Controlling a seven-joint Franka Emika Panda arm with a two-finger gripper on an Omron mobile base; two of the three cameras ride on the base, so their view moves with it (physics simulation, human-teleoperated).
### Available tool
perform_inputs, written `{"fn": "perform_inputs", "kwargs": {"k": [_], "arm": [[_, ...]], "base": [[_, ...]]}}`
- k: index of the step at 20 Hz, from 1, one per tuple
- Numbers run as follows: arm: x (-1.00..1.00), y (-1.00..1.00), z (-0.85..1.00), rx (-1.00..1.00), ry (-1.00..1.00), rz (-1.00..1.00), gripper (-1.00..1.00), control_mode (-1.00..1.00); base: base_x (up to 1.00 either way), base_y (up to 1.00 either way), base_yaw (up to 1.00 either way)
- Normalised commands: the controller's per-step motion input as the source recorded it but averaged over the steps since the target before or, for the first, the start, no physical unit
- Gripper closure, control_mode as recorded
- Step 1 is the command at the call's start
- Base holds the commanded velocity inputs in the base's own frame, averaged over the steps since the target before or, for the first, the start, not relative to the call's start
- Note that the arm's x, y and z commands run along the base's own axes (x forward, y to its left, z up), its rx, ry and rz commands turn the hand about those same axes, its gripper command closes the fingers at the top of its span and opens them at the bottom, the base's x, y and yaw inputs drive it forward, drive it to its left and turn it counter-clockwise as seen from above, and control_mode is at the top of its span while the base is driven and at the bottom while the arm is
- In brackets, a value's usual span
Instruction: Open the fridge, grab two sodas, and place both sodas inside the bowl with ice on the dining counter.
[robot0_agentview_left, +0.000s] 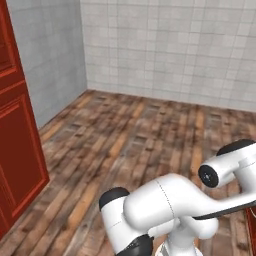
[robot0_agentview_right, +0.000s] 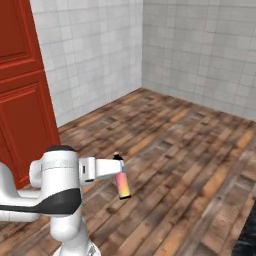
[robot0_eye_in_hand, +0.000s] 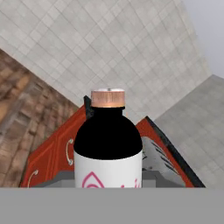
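My gripper (robot0_agentview_right: 119, 170) is shut on a soda (robot0_agentview_right: 122, 186), a slim bottle with a pink-to-orange body that hangs below the fingers over the wooden floor. In the hand view the same soda (robot0_eye_in_hand: 108, 140) stands close up, with a copper cap, dark shoulders and a white label with a pink mark. The fridge, the bowl and the dining counter are out of view.
A tall red cabinet (robot0_agentview_left: 17, 150) stands at the left, also seen as the red cabinet (robot0_agentview_right: 25, 95). Grey tiled walls (robot0_agentview_left: 165, 45) meet in a corner ahead, beyond open wooden floor (robot0_agentview_left: 130, 135). Behind the bottle lies a black-topped red counter (robot0_eye_in_hand: 52, 153) with a pale appliance (robot0_eye_in_hand: 157, 159).
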Motion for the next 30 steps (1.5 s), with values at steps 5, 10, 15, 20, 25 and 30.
{"fn": "perform_inputs", "kwargs": {"k": [5, 10, 15, 20, 25, 30], "arm": [[0.0, 0.0, 0.0, 0.0, 0.0, 0.0, 1.0, 1.0], [0.0, 0.0, 0.0, 0.0, 0.0, 0.0, 1.0, 1.0], [0.0, 0.0, 0.0, 0.0, 0.0, 0.0, 1.0, 1.0], [0.0, 0.0, 0.0, 0.0, 0.0, 0.0, 1.0, 1.0], [0.0, 0.0, 0.0, 0.0, 0.0, 0.0, 1.0, 1.0], [0.0, 0.0, 0.0, 0.0, 0.0, 0.0, 1.0, 1.0]], "base": [[0.94, -0.11, -0.25], [0.82, 0.01, -0.38], [0.75, 0.14, -0.43], [0.69, 0.22, -0.46], [0.58, 0.33, -0.48], [0.52, 0.54, -0.53]]}}
